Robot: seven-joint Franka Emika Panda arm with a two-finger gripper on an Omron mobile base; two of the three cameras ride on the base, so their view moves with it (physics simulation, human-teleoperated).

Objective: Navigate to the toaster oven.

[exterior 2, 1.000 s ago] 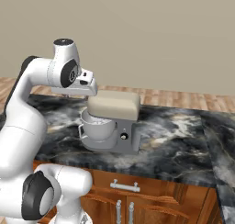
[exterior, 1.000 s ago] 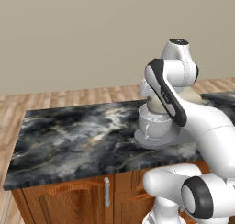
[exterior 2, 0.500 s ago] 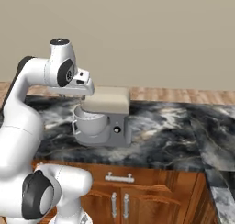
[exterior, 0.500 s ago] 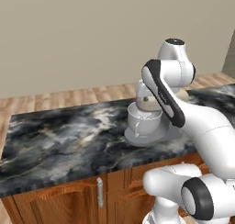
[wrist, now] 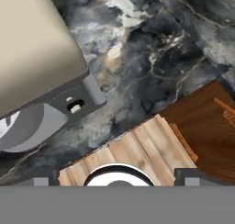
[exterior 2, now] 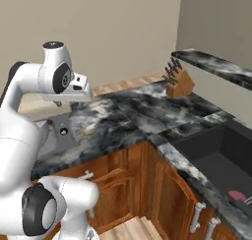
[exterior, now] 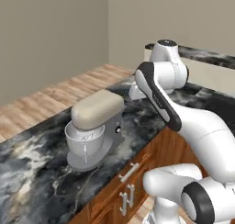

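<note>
Right base view gives me a marble counter (exterior 2: pixel 128 116) with a knife block (exterior 2: pixel 178 82) and a dark sink (exterior 2: pixel 221 150), but nothing I'd call the toaster oven, so I judge the drive unfinished and can't say where it stands. Left base view has a stand mixer (exterior: pixel 94 129) on the counter. My arm is folded high, wrist over the counter edge; the end effector is released, holding nothing.
</note>
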